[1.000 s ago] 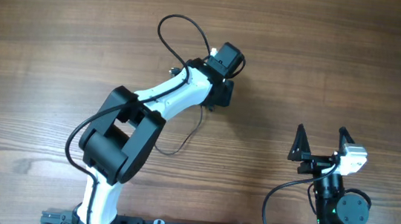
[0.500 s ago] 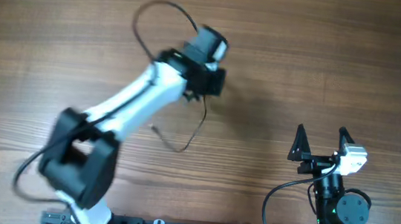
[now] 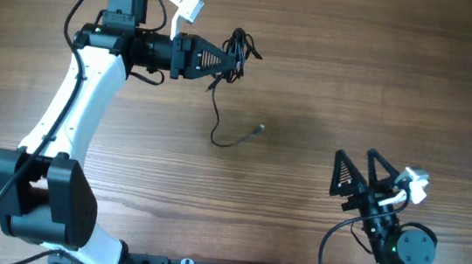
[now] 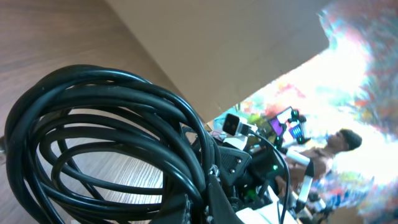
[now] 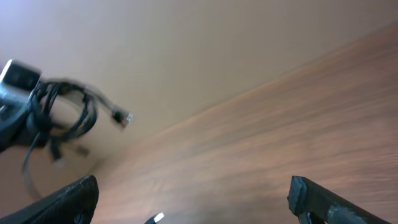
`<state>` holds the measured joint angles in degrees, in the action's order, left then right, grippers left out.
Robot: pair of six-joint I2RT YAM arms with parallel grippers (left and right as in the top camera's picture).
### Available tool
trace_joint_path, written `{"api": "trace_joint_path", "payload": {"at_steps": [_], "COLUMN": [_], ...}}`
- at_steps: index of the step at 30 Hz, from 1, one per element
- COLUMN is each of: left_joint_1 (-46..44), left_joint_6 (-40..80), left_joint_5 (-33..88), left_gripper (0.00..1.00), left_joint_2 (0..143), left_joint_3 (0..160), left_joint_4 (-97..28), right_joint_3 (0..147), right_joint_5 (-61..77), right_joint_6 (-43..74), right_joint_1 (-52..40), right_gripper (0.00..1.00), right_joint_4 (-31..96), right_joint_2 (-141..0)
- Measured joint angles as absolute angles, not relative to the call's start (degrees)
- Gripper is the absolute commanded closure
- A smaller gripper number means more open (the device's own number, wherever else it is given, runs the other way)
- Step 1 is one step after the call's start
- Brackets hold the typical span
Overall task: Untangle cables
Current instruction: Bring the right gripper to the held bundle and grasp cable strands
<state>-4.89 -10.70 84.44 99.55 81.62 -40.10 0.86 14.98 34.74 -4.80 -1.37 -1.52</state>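
At the far side of the worktop, the left hand is pointing to the right and clamping shut on the cables, which are bunching into a tight black coil just past its fingertips. The left arm is reaching up along the left side of the worktop and bending right at the wrist. From the coil a single tail is trailing down toward the near edge, curling round and ending in a small plug; whether that end is resting on the wood is not clear from above. In the left wrist view the coil is filling the lower left of the frame as several overlapping loops, pinched together at the lower right.

Near the right front corner, the right hand is standing wide open with nothing between its fingers, well apart from the cables. In the right wrist view its two dark fingers are framing bare wood, while the coil is showing far off at the left, blurred, with one plug sticking out to its right.
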Motion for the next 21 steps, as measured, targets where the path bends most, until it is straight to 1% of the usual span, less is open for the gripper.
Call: {"api": "trace_joint_path", "payload": {"at_steps": [3, 6, 10, 11, 13, 14, 15, 16, 17, 21], "left_joint_1": [-6.4, -10.0, -14.7, -15.5, -17.5, -18.4, -19.1, -19.8, -20.3, -21.5], "left_joint_6": [-15.8, -18.8, -20.6, -20.7, -20.6, -20.4, -20.3, -19.8, -19.3, -16.6], "left_joint_5": [86.8, 87.9, 88.4, 88.4, 88.4, 88.4, 88.4, 88.4, 88.4, 88.4], "left_gripper": [0.96, 0.96, 0.96, 0.96, 0.96, 0.96, 0.96, 0.96, 0.96, 0.96], "left_joint_2": [99.5, 99.5, 99.6, 99.6, 99.6, 99.6, 99.6, 99.6, 99.6, 99.6], "left_joint_3": [81.6, 81.6, 81.6, 81.6, 81.6, 81.6, 81.6, 81.6, 81.6, 81.6], "left_joint_4": [-39.9, -38.4, -37.7, -37.8, -38.0, -38.1, -38.1, -38.1, -38.1, -38.0], "right_joint_3": [6.5, 18.7, 37.1, 39.1, 43.0, 43.1, 43.1, 43.2, 43.2, 43.2], "right_joint_5": [21.0, 28.7, 40.6, 42.1, 45.6, 47.5, 49.9, 52.7, 54.9, 57.9], "right_joint_6": [34.4, 32.0, 26.9, 26.8, 29.3, 30.8, 31.9, 32.8, 33.5, 35.9], "right_joint_1": [-4.8, -4.8, -4.8, -4.8, -4.8, -4.8, -4.8, -4.8, -4.8, -4.8], "right_gripper": [0.0, 0.0, 0.0, 0.0, 0.01, 0.11, 0.34, 0.88, 0.96, 0.95], "right_joint_4": [-1.3, 0.0, 11.9, 12.5, 7.3, 6.1, 3.9, 1.7, 0.2, -4.8], "right_joint_2": [-5.6, -15.4, -34.8, -38.1, -46.4, -48.1, -49.6, -51.0, -52.0, -55.6]}}
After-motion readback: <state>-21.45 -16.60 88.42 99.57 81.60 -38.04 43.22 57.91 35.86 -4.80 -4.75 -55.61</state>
